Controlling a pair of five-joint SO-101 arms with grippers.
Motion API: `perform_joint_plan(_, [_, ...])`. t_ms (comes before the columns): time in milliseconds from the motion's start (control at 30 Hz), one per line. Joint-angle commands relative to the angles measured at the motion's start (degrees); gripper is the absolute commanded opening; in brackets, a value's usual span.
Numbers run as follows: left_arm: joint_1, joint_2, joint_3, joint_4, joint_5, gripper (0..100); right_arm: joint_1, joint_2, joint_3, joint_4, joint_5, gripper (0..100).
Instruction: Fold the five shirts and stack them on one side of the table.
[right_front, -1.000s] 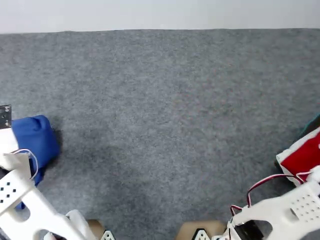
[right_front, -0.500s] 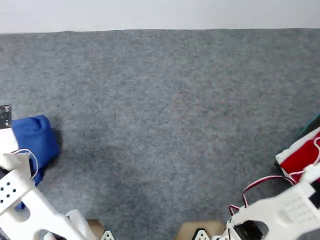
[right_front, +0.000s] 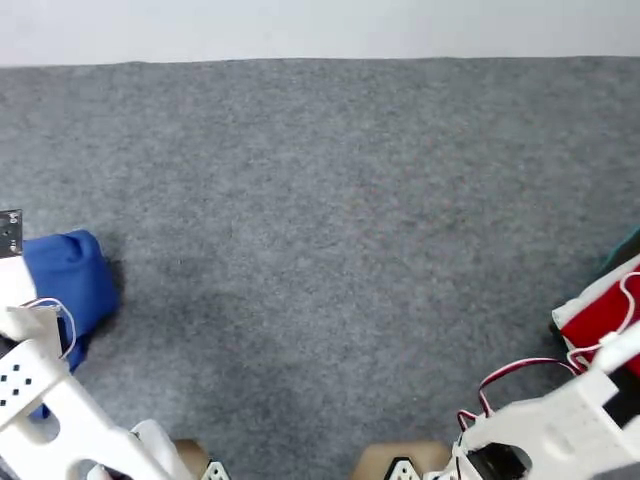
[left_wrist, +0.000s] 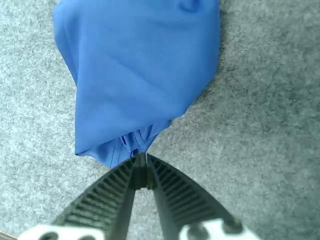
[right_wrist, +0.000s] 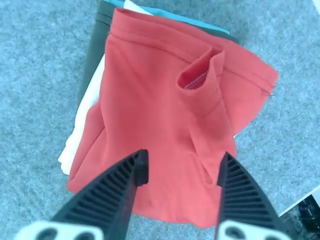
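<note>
Currently, the left gripper (left_wrist: 141, 167) is seen with jaws pressed together, empty, above the gathered hem of the blue shirt (left_wrist: 140, 70). That shirt is bunched at the left edge of the bench (right_front: 340, 200). The right gripper (right_wrist: 182, 167) is held with jaws apart over the red shirt (right_wrist: 165, 115), nothing gripped. The red shirt is laid on top of a stack at the right edge, over a white shirt (right_wrist: 82, 130), a dark shirt (right_wrist: 95, 55) and a teal shirt (right_wrist: 200, 22).
</note>
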Motion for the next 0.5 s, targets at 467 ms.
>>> perform_joint_plan(467, [0.5, -1.1, -0.7, -0.9, -0.3, 1, -3.6, -3.1, 5.0, 0.6, -0.6, 22.5])
